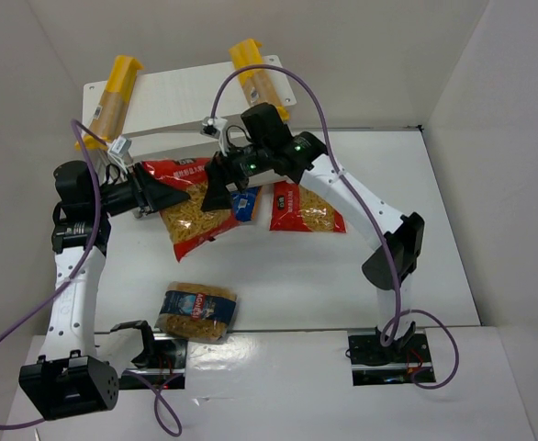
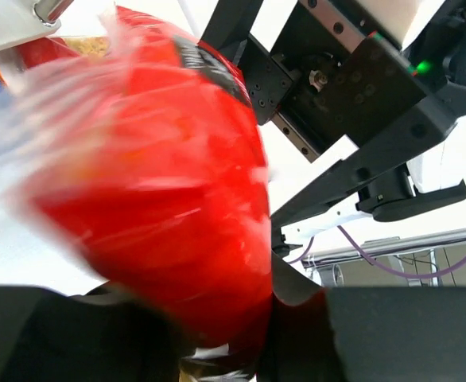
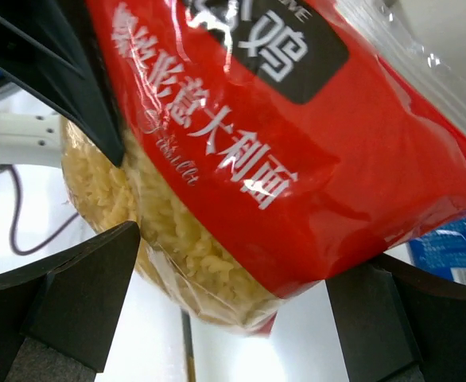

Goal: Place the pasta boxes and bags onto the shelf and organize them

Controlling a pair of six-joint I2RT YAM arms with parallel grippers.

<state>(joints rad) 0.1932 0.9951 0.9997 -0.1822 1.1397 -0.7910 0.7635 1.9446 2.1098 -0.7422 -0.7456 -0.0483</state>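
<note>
Held bag: the red-topped bag [image 1: 194,216] lies between the two pincers, red end toward the left one and pasta-filled body slanting away to the near side. Whether it is clear of the tabletop [image 1: 342,276] cannot be told.
Left pincer: the left pincer [image 1: 170,195] is clenched on the red end of that bag. Its wrist view shows the red plastic bulging out from between the two black fingers [image 2: 66,334].
Right pincer: the right pincer [image 1: 221,188] is released, its jaws spread wide. In its wrist view the bag's edge sits in the gap with one finger on each side. Whether either finger touches the plastic cannot be told.
Blue bag: the blue bag [image 1: 243,204] is just beside the right pincer on its right, mostly hidden by the arm.
Second red-topped bag: the second red-topped bag [image 1: 308,209] lies flat on the tabletop, to the right of the right pincer and apart from the held bag.
Blue-label bag: the blue-label bag [image 1: 196,312] lies on the tabletop on the near side of both pincers, well apart from them.
Shelf: the shelf [image 1: 173,96] stands beyond both pincers, its front edge close behind the left one.
Boxes: the left spaghetti box [image 1: 113,96] and the right spaghetti box [image 1: 262,78] lie on the top board, one at each end, beyond the pincers.
</note>
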